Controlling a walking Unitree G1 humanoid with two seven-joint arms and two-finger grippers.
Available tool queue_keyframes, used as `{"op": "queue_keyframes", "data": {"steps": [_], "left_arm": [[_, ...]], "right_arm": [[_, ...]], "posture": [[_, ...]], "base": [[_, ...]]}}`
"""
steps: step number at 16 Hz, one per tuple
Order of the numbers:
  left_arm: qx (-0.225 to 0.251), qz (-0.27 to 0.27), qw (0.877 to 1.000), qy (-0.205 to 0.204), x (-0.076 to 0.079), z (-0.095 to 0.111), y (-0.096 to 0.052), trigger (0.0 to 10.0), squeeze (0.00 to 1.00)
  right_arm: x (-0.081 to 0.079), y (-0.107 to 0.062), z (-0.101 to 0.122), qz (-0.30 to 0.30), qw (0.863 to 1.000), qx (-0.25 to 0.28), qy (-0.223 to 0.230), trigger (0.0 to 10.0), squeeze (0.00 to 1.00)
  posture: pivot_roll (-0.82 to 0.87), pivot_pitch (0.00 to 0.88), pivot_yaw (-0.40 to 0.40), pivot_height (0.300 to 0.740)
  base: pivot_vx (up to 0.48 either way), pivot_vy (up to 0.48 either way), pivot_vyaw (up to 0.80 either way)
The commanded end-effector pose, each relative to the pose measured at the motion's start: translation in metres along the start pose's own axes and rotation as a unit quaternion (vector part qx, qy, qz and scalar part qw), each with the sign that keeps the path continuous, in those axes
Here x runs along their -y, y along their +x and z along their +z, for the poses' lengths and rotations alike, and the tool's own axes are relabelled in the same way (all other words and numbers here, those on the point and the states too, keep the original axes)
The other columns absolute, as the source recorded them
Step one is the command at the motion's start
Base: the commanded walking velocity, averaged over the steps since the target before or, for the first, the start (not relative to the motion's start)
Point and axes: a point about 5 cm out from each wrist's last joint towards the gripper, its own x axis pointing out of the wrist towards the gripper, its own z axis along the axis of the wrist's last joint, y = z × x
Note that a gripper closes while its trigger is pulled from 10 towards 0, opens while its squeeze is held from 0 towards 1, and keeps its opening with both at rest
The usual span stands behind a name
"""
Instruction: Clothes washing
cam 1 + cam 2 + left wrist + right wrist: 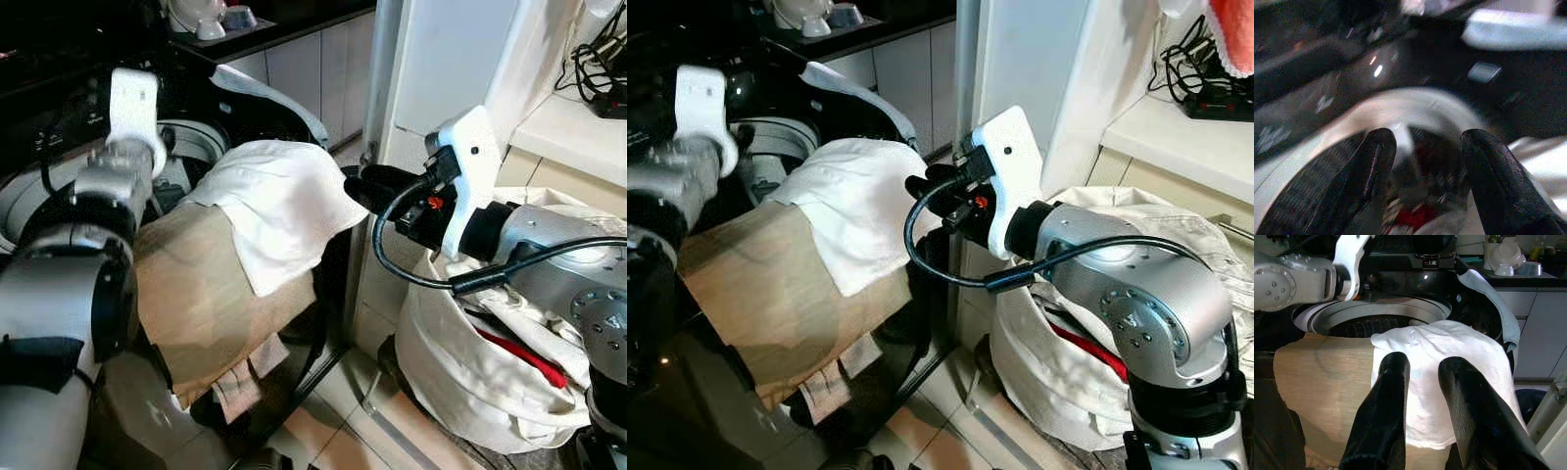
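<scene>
White towel [284,211] draped over washer rim [1400,308] at frame centre, atop tan cloth [211,294], long axis running down toward lower right; right gripper [1422,367] just beside its right edge, slightly parted, empty; left gripper [1425,156] parted, empty, over drum [1364,325] upper left; laundry bag [470,372] lower right

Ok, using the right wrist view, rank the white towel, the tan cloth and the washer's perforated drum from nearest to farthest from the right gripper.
1. White towel, draped directly ahead of the right gripper.
2. Tan cloth, hanging over the rim beside and under the towel.
3. Perforated washer drum, behind both cloths, near the left gripper.
</scene>
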Motion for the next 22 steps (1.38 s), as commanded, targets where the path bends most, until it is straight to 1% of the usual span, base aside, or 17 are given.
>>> {"op": "queue_keyframes", "data": {"steps": [1,2,3,4,6,8,9,10,11,12,14,16,17,18,19,20,22], "left_arm": [[0.063,-0.100,0.993,-0.028,0.022,0.026,-0.001,10.0,1.00],[0.102,-0.211,0.971,-0.047,0.041,0.034,-0.006,10.0,0.00],[0.157,-0.365,0.917,-0.037,0.065,0.042,-0.018,10.0,0.00],[0.164,-0.404,0.900,0.011,0.070,0.039,-0.023,10.0,0.00],[0.131,-0.461,0.870,0.120,0.075,0.022,-0.028,10.0,0.00],[0.083,-0.504,0.845,0.157,0.076,0.007,-0.031,10.0,0.00],[0.057,-0.510,0.835,0.198,0.074,-0.002,-0.032,10.0,0.00],[0.040,-0.502,0.835,0.223,0.072,-0.009,-0.030,10.0,0.00],[0.035,-0.498,0.837,0.225,0.072,-0.010,-0.030,10.0,0.00],[0.016,-0.483,0.835,0.263,0.068,-0.016,-0.029,10.0,0.00],[0.000,-0.453,0.841,0.295,0.063,-0.022,-0.026,10.0,0.00],[-0.022,-0.447,0.839,0.310,0.061,-0.027,-0.025,10.0,0.00],[-0.025,-0.446,0.839,0.310,0.060,-0.028,-0.025,10.0,0.00],[-0.028,-0.442,0.845,0.301,0.059,-0.028,-0.024,8.1,0.00],[-0.029,-0.438,0.848,0.297,0.058,-0.027,-0.024,1.7,0.00],[-0.029,-0.438,0.849,0.295,0.058,-0.027,-0.024,0.0,0.00],[-0.032,-0.439,0.848,0.296,0.058,-0.028,-0.024,0.0,0.00]], "right_arm": [[0.000,-0.002,0.007,-0.001,1.000,0.009,-0.009,10.0,0.00],[0.001,-0.004,0.005,0.000,1.000,0.006,-0.010,10.0,0.00],[0.002,-0.010,0.002,0.002,1.000,-0.004,-0.015,10.0,0.00],[0.002,-0.015,0.000,0.010,1.000,-0.013,-0.019,10.0,0.00],[0.002,-0.032,-0.004,0.026,0.999,-0.035,-0.029,10.0,0.00],[0.004,-0.046,-0.010,0.035,0.997,-0.062,-0.033,10.0,0.00],[0.004,-0.051,-0.015,0.037,0.995,-0.083,-0.038,10.0,0.00],[0.004,-0.054,-0.020,0.041,0.993,-0.100,-0.043,10.0,0.00],[0.004,-0.055,-0.021,0.042,0.993,-0.105,-0.045,10.0,0.00],[0.004,-0.056,-0.027,0.037,0.990,-0.124,-0.054,10.0,0.00],[0.005,-0.056,-0.030,0.033,0.989,-0.132,-0.060,10.0,0.00],[0.004,-0.056,-0.030,0.038,0.989,-0.130,-0.060,10.0,0.00],[0.004,-0.056,-0.030,0.040,0.989,-0.129,-0.061,10.0,0.00],[0.004,-0.057,-0.030,0.040,0.989,-0.129,-0.061,10.0,0.00],[0.004,-0.057,-0.030,0.040,0.989,-0.129,-0.063,10.0,0.00],[0.005,-0.057,-0.030,0.040,0.989,-0.129,-0.064,10.0,0.00],[0.005,-0.056,-0.030,0.042,0.988,-0.130,-0.068,10.0,0.00]], "posture": [[-0.09,0.000,0.068,0.740],[-0.09,0.000,0.069,0.740],[-0.09,0.000,0.069,0.740],[-0.09,0.000,0.064,0.740],[-0.09,0.000,0.060,0.740],[-0.09,0.000,0.064,0.740],[-0.10,0.000,0.064,0.740],[-0.10,0.000,0.065,0.740],[-0.10,0.000,0.065,0.740],[-0.10,0.000,0.063,0.740],[-0.10,0.000,0.064,0.740],[-0.10,0.000,0.064,0.740],[-0.10,0.000,0.065,0.740],[-0.10,0.000,0.064,0.740],[-0.10,0.000,0.064,0.740],[-0.10,0.000,0.064,0.740],[-0.10,0.000,0.065,0.740]], "base": [[0.000,0.000,0.00],[0.000,0.000,0.00],[0.000,0.000,0.00],[0.000,0.000,0.00],[0.000,0.000,0.00],[0.000,0.000,0.00],[0.000,0.000,0.00],[0.000,0.000,0.00],[0.000,0.000,0.00],[0.000,0.000,0.00],[0.000,0.000,0.00],[0.000,0.000,0.00],[0.000,0.000,0.00],[0.000,0.000,0.00],[0.000,0.000,0.00],[0.000,0.000,0.00],[0.000,0.000,0.00]]}}
